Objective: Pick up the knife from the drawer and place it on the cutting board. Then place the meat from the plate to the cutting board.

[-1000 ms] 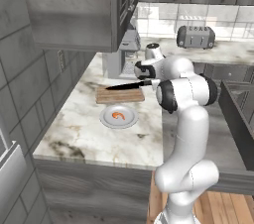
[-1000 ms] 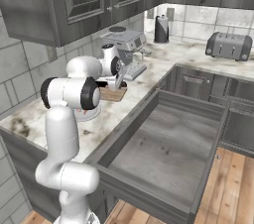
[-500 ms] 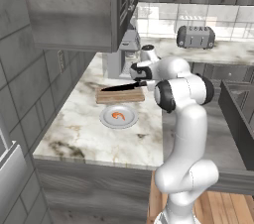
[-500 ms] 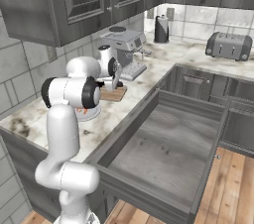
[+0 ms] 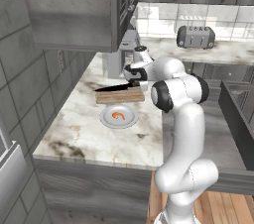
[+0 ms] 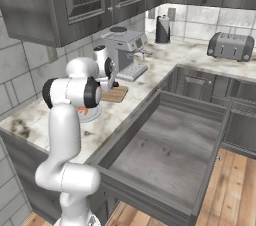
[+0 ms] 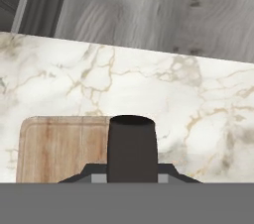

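- One knife [image 5: 115,87], one cutting board [image 5: 120,96], one plate [image 5: 118,117], one piece of meat [image 5: 118,115], one drawer [image 6: 165,146].
- Knife: long, slim, black blade with dark handle [image 7: 131,147].
- Its long axis lies roughly level above the board's far edge, blade tip pointing away from the arm, towards the wall.
- Gripper [image 5: 136,84]: jaws clamped on the knife's handle end.
- Meat: small, curled, orange-red, resting on the plate just beside the board.
- Drawer: pulled open, grey.
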